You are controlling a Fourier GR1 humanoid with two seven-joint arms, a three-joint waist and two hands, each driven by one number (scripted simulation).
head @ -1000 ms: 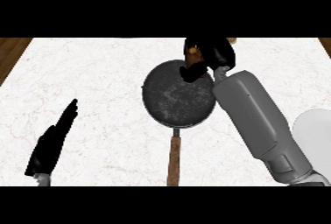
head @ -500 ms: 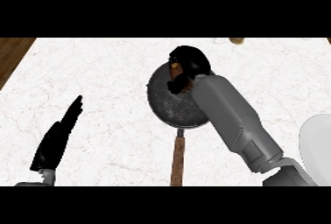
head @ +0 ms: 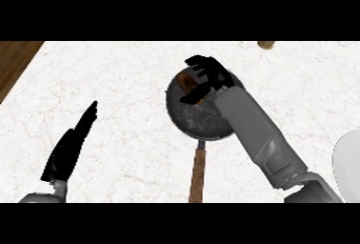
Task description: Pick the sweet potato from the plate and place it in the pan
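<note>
A dark round pan [head: 199,116] lies on a white marbled counter [head: 126,143], its wooden handle [head: 197,174] running straight toward the near edge. The robot's right hand [head: 209,74] hangs over the pan's far rim, its grey forearm [head: 256,131] crossing the pan's right side on a slant from the lower right. The sweet potato [head: 188,82], a brown-orange lump, sits inside the pan at its far left part, just under and beside the black fingers [head: 191,96]. Those fingers are spread and only partly bent above it; whether any of them touches the sweet potato cannot be told, since the hand hides part of it.

Well to the left of the pan, the left hand [head: 70,145] rests near the lower left of the counter, fingers straight and pressed together, pointing away from the robot and holding nothing. Its grey wrist shows at the bottom edge.

Far right of the pan, the pale curve of a plate [head: 349,162] shows at the view's right edge. Beyond the pan, at the counter's far edge, sits a small tan object [head: 265,45], too cropped to identify. Left of the pan, past the counter's left edge, is a strip of brown wood [head: 15,57].
</note>
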